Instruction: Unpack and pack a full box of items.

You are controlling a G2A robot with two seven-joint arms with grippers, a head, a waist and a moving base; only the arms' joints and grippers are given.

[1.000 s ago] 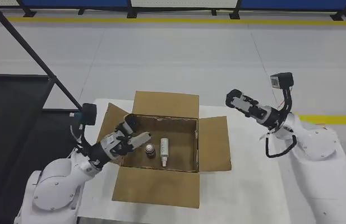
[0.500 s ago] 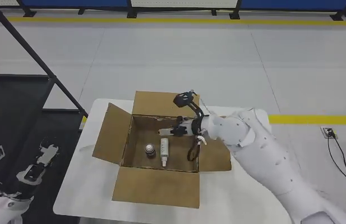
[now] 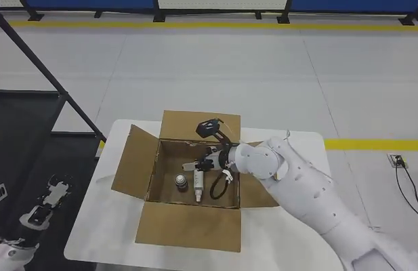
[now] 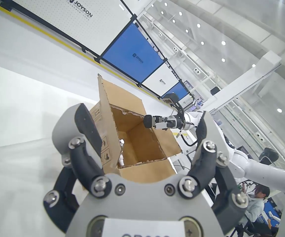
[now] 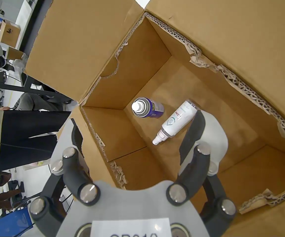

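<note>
Right gripper (image 5: 136, 124), fingers spread, hangs over the open box (image 5: 137, 57), above the white spray bottle (image 5: 175, 120) lying beside the upright can (image 5: 147, 108); descending off-centre, a finger could roll the bottle or topple the can
</note>
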